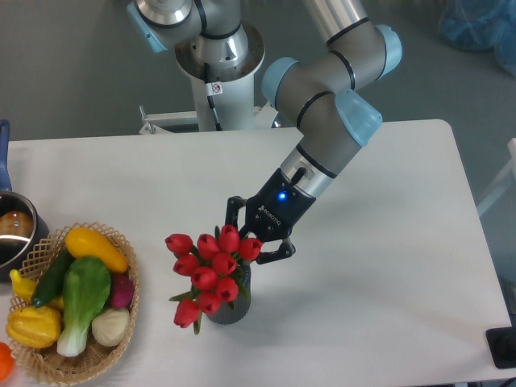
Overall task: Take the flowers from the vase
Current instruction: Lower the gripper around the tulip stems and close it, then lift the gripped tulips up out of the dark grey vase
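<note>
Standing by the table (379,266), white top, arm (322,137) reaching down from the back and angling toward front-left. Gripper (256,238) is sitting right at the top-right edge of the flowers (208,270), blue LED glowing on its body. Jaws are standing apart, moderately wide, one finger showing at upper left by the buds, the other at right with its tip curling in just beside the rightmost bud. Can't tell if either pad is actually touching a bud or stem; nothing is looking clamped.

Flowers are sitting in the vase (230,310), red tulip buds bunching above the mouth and leaning out to the left, a few green leaves poking out at the left and low front. Vase is dark grey, upright, standing approx center-front of the table, mostly hidden behind the buds.

Wicker basket (121,339) is sitting at front-left, well apart from the vase, holding a yellow squash (95,248), dark green cucumber (53,276), bok choy (81,302), yellow pepper (34,324), pale onion (110,326) and a magenta veg (121,292) tucked at its right side. Steel pot (16,234) is sitting at the left edge, touching or just beside the basket rim, partly cropped. Orange thing (4,361) is peeking in at the bottom-left corner. Robot base (218,72) is standing behind the table.
</note>
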Available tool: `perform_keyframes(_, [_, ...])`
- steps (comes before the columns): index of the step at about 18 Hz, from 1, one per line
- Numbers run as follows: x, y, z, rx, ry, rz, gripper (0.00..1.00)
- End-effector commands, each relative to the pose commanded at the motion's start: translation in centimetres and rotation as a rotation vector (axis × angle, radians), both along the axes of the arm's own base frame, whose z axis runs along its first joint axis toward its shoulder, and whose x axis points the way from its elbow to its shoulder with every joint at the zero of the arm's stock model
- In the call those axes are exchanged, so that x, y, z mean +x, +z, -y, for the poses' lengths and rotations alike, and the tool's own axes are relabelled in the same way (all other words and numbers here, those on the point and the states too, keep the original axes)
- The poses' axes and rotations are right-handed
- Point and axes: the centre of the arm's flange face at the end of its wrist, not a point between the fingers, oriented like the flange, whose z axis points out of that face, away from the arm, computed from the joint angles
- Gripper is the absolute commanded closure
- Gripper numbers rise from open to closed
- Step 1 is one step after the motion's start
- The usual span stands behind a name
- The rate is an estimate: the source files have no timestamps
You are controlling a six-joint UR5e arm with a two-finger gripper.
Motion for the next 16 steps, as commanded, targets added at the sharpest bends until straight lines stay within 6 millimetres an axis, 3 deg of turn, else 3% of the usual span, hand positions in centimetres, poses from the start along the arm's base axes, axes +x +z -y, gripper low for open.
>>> perform_keyframes(5, [0.2,0.7,0.0,0.032,-0.002,0.017,0.90])
perform_keyframes(11, [2.0,4.1,0.6,0.106,-0.002,0.041,0.90])
perform_keyframes(16, [2.4,5.7,0.9,0.135,0.003,0.051,0.90])
